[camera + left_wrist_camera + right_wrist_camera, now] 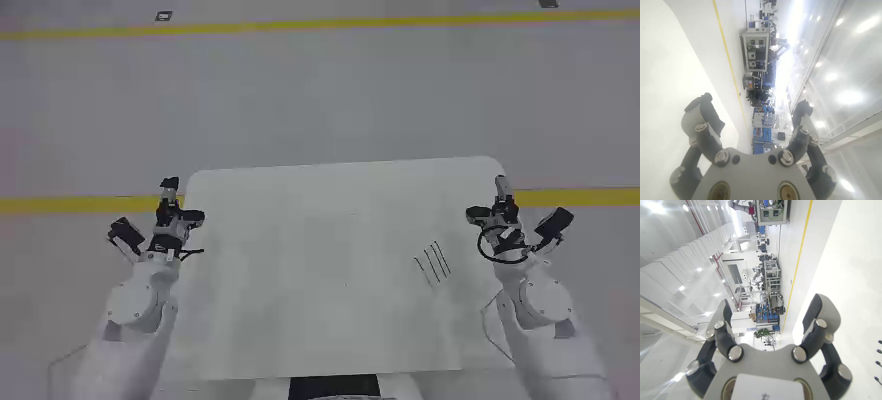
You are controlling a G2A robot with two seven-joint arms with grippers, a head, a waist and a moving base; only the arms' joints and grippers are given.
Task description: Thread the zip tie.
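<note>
Left claw [755,102] hung released and empty at the bench's [300,220] 9 o'clock edge. Right claw [772,306], likewise released and empty, hung at the 3 o'clock edge. Four dark zip ties [433,262] lay side by side on the bench, toward 3 o'clock from centre, touched by neither claw.

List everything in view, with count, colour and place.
zip ties: three or four, black, side by side on the table's right part, near the right arm
table: one, white, between the two arms
floor lines: two, yellow, one far beyond the table, one showing at both its sides
left end effector: one, dark fingers, open and holding nothing, at the table's left edge
right end effector: one, dark fingers, open and holding nothing, at the table's right edge
</note>
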